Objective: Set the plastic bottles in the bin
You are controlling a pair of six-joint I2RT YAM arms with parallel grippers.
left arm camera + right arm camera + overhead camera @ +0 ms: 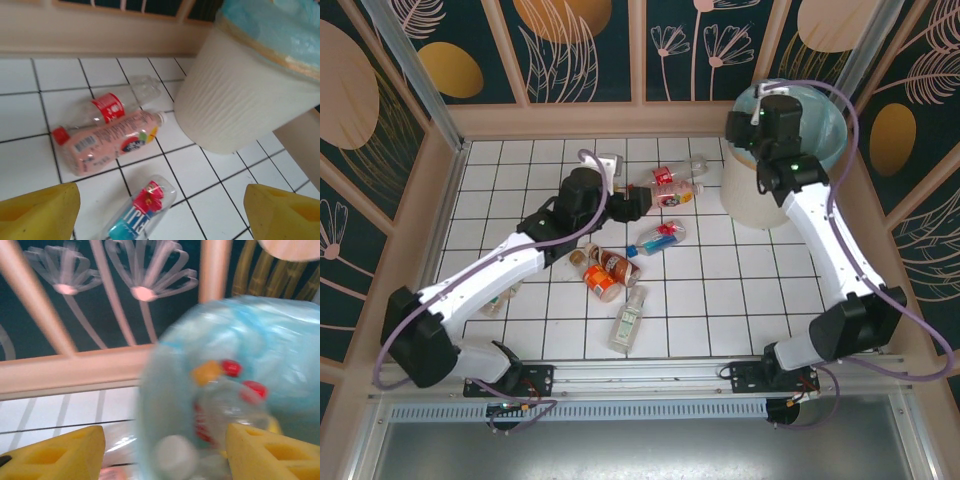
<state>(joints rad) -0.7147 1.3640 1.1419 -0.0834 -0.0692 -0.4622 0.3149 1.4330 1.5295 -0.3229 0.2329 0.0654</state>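
The cream-white bin (760, 200) with a teal liner stands at the back right. My right gripper (761, 112) hovers over its rim, open and empty (162, 455); the blurred view looks down on bottles (235, 405) with red, orange and white caps inside the liner. My left gripper (632, 204) is open above the tiles, its yellow fingers (40, 212) wide apart. Below it lies a clear bottle with a blue and red label (140, 212) (660, 238). Just beyond lie a pink bottle (107, 142) (677, 194) and a clear red-labelled bottle (112, 106) (672, 173).
Two orange bottles (605, 272) and a clear green-labelled bottle (628, 320) lie near the table's middle. Another bottle (498, 300) is partly hidden under my left arm. Wooden walls (590, 118) ring the white tiled floor.
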